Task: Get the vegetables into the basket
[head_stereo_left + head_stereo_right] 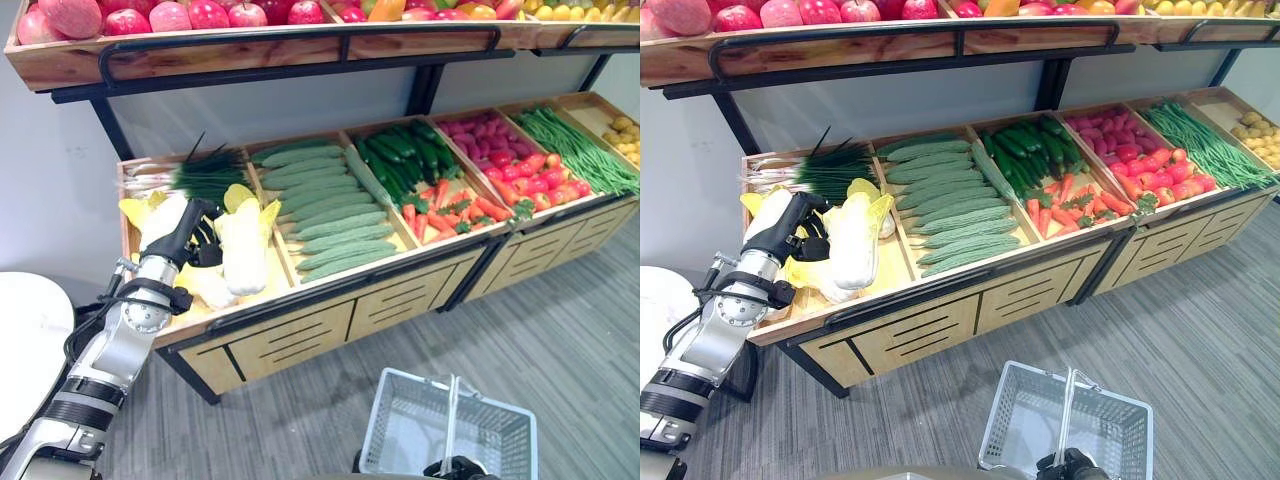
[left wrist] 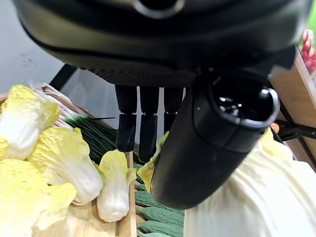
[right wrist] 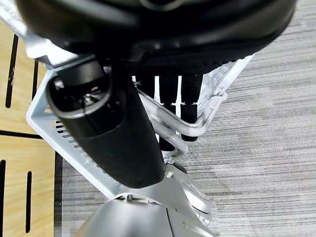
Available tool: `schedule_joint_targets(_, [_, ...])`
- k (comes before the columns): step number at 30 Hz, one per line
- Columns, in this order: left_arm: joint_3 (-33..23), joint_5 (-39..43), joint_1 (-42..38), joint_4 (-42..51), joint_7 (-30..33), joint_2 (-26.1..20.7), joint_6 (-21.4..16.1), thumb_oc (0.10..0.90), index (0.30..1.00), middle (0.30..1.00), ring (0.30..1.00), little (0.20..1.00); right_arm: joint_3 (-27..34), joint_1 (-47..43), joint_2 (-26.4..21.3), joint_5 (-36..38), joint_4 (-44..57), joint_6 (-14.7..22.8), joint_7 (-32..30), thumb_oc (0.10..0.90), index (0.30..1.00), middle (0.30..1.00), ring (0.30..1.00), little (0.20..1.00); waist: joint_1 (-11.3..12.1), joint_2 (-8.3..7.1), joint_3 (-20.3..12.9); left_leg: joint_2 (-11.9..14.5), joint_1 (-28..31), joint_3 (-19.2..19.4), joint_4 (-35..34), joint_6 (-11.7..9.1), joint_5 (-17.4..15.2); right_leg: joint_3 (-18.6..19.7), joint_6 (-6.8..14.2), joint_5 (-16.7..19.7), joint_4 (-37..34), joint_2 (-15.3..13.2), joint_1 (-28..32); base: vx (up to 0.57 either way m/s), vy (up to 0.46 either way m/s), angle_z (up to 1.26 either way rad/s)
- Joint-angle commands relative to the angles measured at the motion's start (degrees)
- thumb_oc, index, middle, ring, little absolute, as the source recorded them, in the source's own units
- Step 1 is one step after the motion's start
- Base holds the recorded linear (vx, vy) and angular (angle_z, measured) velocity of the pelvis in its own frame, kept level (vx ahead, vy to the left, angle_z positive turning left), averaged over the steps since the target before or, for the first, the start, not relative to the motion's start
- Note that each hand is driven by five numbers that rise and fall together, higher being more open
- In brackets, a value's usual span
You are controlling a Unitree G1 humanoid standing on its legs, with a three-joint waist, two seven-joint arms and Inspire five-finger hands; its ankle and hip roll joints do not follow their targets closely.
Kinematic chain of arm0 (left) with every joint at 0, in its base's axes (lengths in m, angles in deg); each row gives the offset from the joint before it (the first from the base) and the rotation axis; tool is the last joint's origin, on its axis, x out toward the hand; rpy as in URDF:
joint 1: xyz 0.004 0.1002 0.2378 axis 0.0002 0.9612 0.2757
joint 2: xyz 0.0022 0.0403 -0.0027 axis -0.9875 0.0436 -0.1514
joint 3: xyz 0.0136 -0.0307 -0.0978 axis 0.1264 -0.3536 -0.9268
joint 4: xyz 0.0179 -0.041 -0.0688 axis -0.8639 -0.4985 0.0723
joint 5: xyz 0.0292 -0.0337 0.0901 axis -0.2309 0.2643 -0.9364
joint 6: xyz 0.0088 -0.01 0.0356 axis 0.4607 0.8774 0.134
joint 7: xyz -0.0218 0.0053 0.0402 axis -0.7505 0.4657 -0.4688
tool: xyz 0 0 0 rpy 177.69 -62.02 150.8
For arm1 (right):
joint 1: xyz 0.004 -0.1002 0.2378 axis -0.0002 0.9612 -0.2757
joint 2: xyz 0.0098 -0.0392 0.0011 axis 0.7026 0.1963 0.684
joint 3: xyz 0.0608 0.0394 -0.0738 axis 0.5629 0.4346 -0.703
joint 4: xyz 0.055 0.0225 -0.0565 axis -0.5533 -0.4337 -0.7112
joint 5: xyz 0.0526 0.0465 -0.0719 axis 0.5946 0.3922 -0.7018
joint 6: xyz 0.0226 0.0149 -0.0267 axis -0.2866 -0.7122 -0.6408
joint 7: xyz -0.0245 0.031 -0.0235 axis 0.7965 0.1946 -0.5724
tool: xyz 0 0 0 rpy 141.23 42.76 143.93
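A: How is the left robot hand [image 1: 195, 232] set?
B: Its fingers are closed, gripping a napa cabbage [image 1: 244, 245] above the stand's end compartment [image 1: 270, 285]. The cabbage should be kept gripped while carried; its smooth surface is judged slippery.

A: And the containers?
B: The wire basket [image 1: 448, 425] is carried empty above the floor, its handle [image 3: 190, 129] gripped by the curled right robot hand [image 3: 111, 131]. Cucumbers [image 1: 325, 205] lie in the adjacent compartment.

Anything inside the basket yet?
No vegetables show inside the basket; bare mesh floor shows through. The right hand on the handle hides its near edge. The left hand holds a cabbage above the shelf.
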Motion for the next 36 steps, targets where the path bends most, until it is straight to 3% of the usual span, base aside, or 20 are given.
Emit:
schedule_joint_targets(1, [-1.2,0.2,-12.5,5.2,2.1,-0.1,-4.0,0.400,0.300,0.300,0.300,0.300,-1.4,0.1,-3.0,-0.8,-3.0,0.2,-1.0,0.400,0.300,0.300,0.300,0.300,-1.3,2.41,-0.3,-1.3,0.0,-2.2,0.4,0.8,-6.1,3.2,7.6,-5.4,3.7,-3.5,2.8,-0.05,0.141,-0.10])
schedule_joint_targets(6, [1.2,0.9,-14.9,4.2,2.1,0.9,-4.3,0.400,0.300,0.300,0.300,0.300,-0.5,0.7,-3.1,0.0,-2.7,0.4,-1.6,0.400,0.300,0.300,0.300,0.300,-2.6,2.96,0.4,-2.0,-0.3,0.1,0.4,1.5,-6.4,4.9,8.6,-3.3,4.4,-4.0,0.7,-0.05,0.118,-0.28])
schedule_joint_targets(10, [3.1,1.8,-16.8,3.1,2.2,1.8,-4.6,0.400,0.300,0.300,0.300,0.300,-0.3,0.7,-3.3,0.8,-2.9,0.6,-2.0,0.400,0.300,0.300,0.300,0.300,-3.3,3.73,1.4,-1.9,0.0,2.1,0.4,1.9,-6.6,5.3,8.7,-3.9,7.9,-4.2,-1.5,-0.04,0.067,-0.34])
schedule_joint_targets(12, [2.9,3.1,-16.7,3.2,2.4,2.1,-4.4,0.400,0.300,0.300,0.300,0.300,-0.5,0.0,-3.4,0.8,-2.4,0.9,-2.5,0.400,0.300,0.300,0.300,0.300,-3.0,4.67,2.7,-0.9,0.5,5.0,0.4,1.7,-6.4,-1.0,8.3,-6.4,13.9,-5.8,-3.7,-0.05,0.009,-0.41])
schedule_joint_targets(13, [2.9,3.1,-16.7,3.2,2.4,2.1,-4.4,0.400,0.300,0.300,0.300,0.300,-0.6,0.0,-3.4,0.8,-2.4,0.9,-2.5,0.400,0.300,0.300,0.300,0.300,-3.0,4.66,2.7,-0.9,0.5,5.0,0.4,1.7,-6.4,-1.0,8.3,-6.5,14.0,-5.8,-3.8,-0.05,-0.014,-0.66])
schedule_joint_targets(14, [1.6,3.4,-15.5,3.4,2.5,1.7,-4.2,0.400,0.300,0.300,0.300,0.300,-1.0,-0.6,-3.3,0.3,-2.3,0.8,-2.5,0.400,0.300,0.300,0.300,0.300,-2.0,5.12,3.2,0.0,0.6,7.2,0.4,1.5,-6.1,-7.9,7.0,-9.4,17.9,-7.4,-4.3,-0.02,-0.070,-0.68])
schedule_joint_targets(15, [0.9,3.3,-14.6,3.7,2.4,1.6,-3.9,0.400,0.300,0.300,0.300,0.300,-1.4,-0.8,-3.3,-0.3,-2.4,0.8,-2.5,0.400,0.300,0.300,0.300,0.300,-1.8,4.70,2.9,0.1,0.4,8.1,0.4,1.2,-5.9,-10.0,6.9,-10.2,17.2,-7.4,-3.6,-0.02,-0.121,-0.81])
schedule_joint_targets(19, [-0.4,3.5,-12.5,4.1,2.2,2.0,-4.3,0.400,0.300,0.300,0.300,0.300,-2.0,-1.1,-3.2,-0.8,-2.4,0.7,-2.6,0.400,0.300,0.300,0.300,0.300,-2.0,3.90,2.3,0.7,0.5,9.4,0.4,0.5,-5.6,-7.4,6.9,-9.2,12.7,-5.1,-2.6,0.05,-0.146,-0.68])
schedule_joint_targets(22, [-0.6,4.5,-11.2,4.6,1.3,3.2,-4.5,0.400,0.300,0.300,0.300,0.300,-1.9,-1.1,-3.3,-0.6,-2.2,0.7,-2.7,0.400,0.300,0.300,0.300,0.300,-2.0,3.23,1.2,1.9,1.3,9.3,0.4,-0.9,-5.1,-7.0,5.5,-10.6,8.7,-2.5,0.6,0.16,-0.264,-0.16])
schedule_joint_targets(25, [-0.7,4.8,-11.2,4.6,1.3,3.4,-4.6,0.400,0.300,0.300,0.300,0.300,-1.7,-1.2,-3.6,-0.3,-2.1,0.8,-2.7,0.400,0.300,0.300,0.300,0.300,-2.3,3.04,1.3,2.6,2.0,9.3,0.4,-1.6,-4.8,-7.0,4.9,-11.4,8.6,-1.8,1.2,0.14,-0.226,-0.20])
schedule_joint_targets(28, [-0.5,6.4,-11.0,4.8,1.0,4.2,-4.6,0.400,0.300,0.300,0.300,0.300,-1.3,-1.8,-4.5,0.2,-1.9,0.9,-3.0,0.400,0.300,0.300,0.300,0.300,-2.4,2.15,2.0,5.6,1.9,9.4,5.5,-3.8,-5.6,-6.2,2.9,-13.9,8.9,0.1,2.8,0.20,-0.325,0.04])
schedule_joint_targets(31, [-1.1,7.3,-10.3,4.8,0.7,4.1,-4.5,0.400,0.300,0.300,0.300,0.300,-1.7,-2.3,-5.5,0.2,-1.9,0.8,-3.1,0.400,0.300,0.300,0.300,0.300,-1.2,1.05,3.6,9.5,-3.0,6.4,18.6,-6.7,-3.3,-5.1,0.7,-15.6,8.3,1.6,4.3,0.12,-0.271,-0.07])
schedule_joint_targets(32, [-1.3,7.5,-10.0,4.9,0.7,4.3,-4.7,0.400,0.300,0.300,0.300,0.300,-1.8,-2.6,-5.9,0.2,-2.1,0.8,-3.0,0.400,0.300,0.300,0.300,0.300,-0.6,0.76,4.2,10.3,-4.9,3.8,23.5,-7.4,-1.7,-4.1,0.0,-16.0,8.2,2.2,4.6,0.14,-0.196,-0.30])
schedule_joint_targets(33, [-1.9,8.0,-8.8,5.4,0.9,4.3,-4.8,0.400,0.300,0.300,0.300,0.300,-2.2,-2.8,-6.4,-0.2,-2.1,0.6,-2.8,0.400,0.300,0.300,0.300,0.300,0.2,0.65,5.1,10.0,-7.8,-2.9,29.6,-7.3,-0.3,-2.3,-1.0,-16.5,7.5,2.8,5.1,0.10,-0.092,-0.49])
schedule_joint_targets(34, [-2.0,8.0,-8.8,5.4,0.9,4.3,-4.8,0.400,0.300,0.300,0.300,0.300,-2.2,-2.8,-6.4,-0.2,-2.1,0.6,-2.8,0.400,0.300,0.300,0.300,0.300,0.2,0.67,5.1,10.0,-7.9,-2.9,29.6,-7.3,-0.3,-2.3,-1.0,-16.5,7.5,2.8,5.1,0.06,0.045,-0.61])
schedule_joint_targets(36, [-3.9,7.9,-6.6,5.7,1.5,4.5,-4.9,0.400,0.300,0.300,0.300,0.300,-2.8,-3.6,-6.7,-1.3,-2.7,0.4,-2.4,0.400,0.300,0.300,0.300,0.300,0.9,0.74,5.0,5.2,-8.9,-9.2,20.8,-3.8,-4.1,0.5,0.3,-15.0,6.2,1.9,3.9,-0.01,0.192,-0.60])
